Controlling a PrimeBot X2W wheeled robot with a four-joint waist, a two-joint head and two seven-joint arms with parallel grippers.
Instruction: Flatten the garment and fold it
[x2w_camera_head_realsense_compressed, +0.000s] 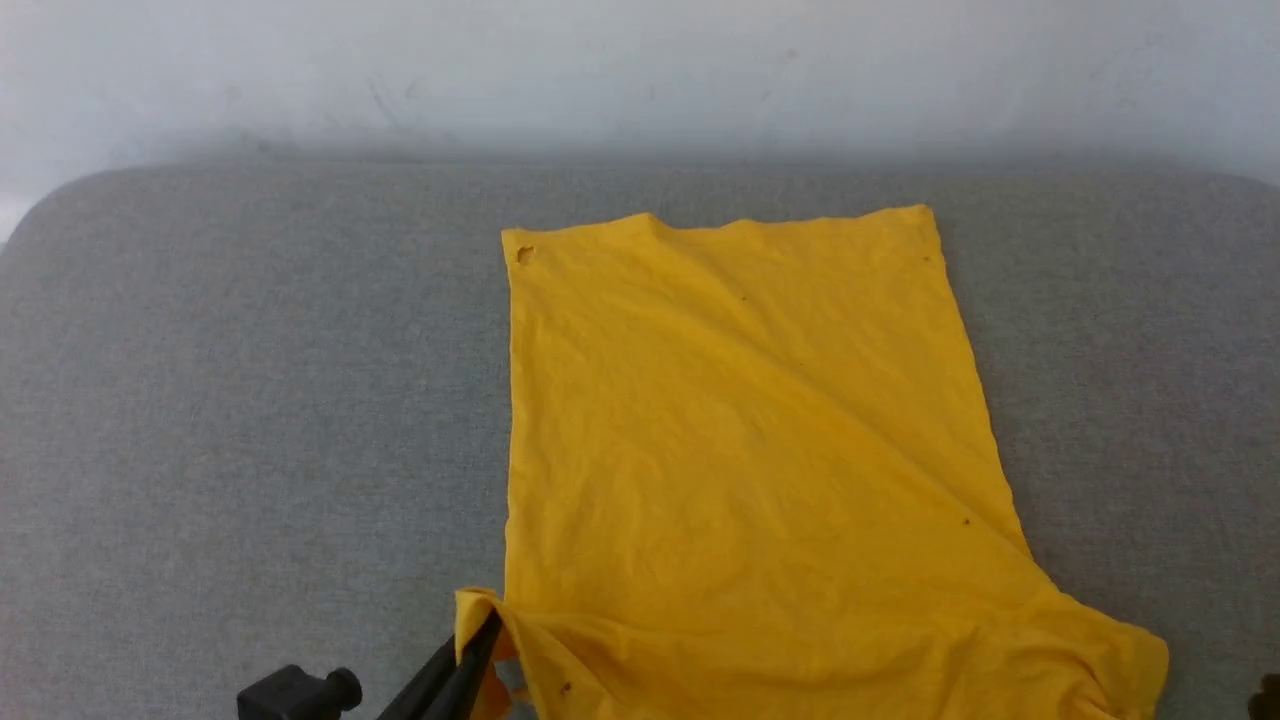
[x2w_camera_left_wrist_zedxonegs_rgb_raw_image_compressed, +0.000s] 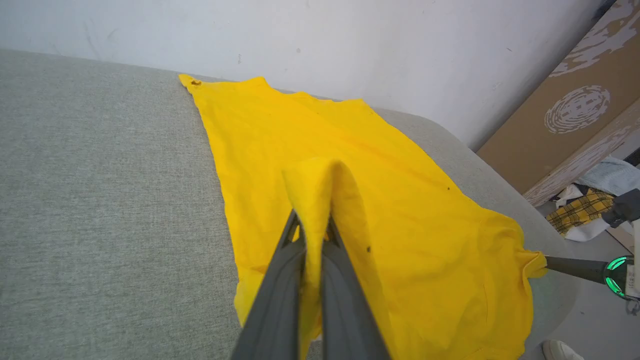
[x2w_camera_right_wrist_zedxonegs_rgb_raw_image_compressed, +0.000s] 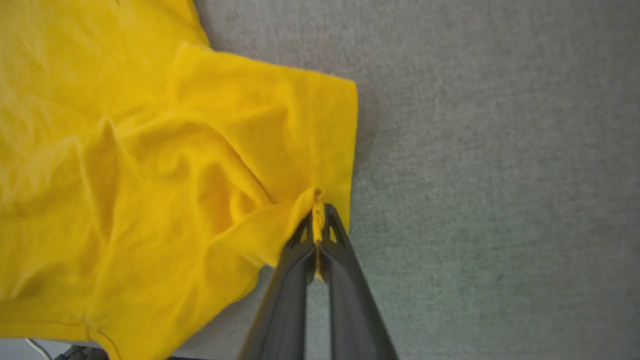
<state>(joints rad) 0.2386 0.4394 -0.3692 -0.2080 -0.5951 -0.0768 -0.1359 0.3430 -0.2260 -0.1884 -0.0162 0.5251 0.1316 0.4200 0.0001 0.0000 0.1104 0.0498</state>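
Grey woven cloth covers the padded worktop (x2w_camera_head_realsense_compressed: 250, 400), which runs back to a scuffed white wall (x2w_camera_head_realsense_compressed: 640, 70) at 12 o'clock in the head view. On it lies the garment (x2w_camera_head_realsense_compressed: 750, 430), plain yellow side up. It is spread mostly flat from the centre of that view down toward 6 o'clock, with one long diagonal crease running toward 5 o'clock. Its straight far edge sits at 12 o'clock, with a small hole (x2w_camera_head_realsense_compressed: 525, 253) in the corner at 11 o'clock of the cloth.

The left tool (x2w_camera_head_realsense_compressed: 485, 625) comes in at 7 o'clock. Its two dark fingers are clamped together on the near left corner of the garment, and in the left wrist view a loop of yellow cloth stands up between the tips.

The right tool (x2w_camera_right_wrist_zedxonegs_rgb_raw_image_compressed: 317, 210) is pinched tight on the hem of the rumpled sleeve (x2w_camera_right_wrist_zedxonegs_rgb_raw_image_compressed: 280, 125) at 5 o'clock of the garment. A thin fold of cloth is squeezed between its tips.

In the left wrist view, brown boards (x2w_camera_left_wrist_zedxonegs_rgb_raw_image_compressed: 565, 115) lean at 3 o'clock. Below them a heap of clothes (x2w_camera_left_wrist_zedxonegs_rgb_raw_image_compressed: 585, 210) lies on the floor.
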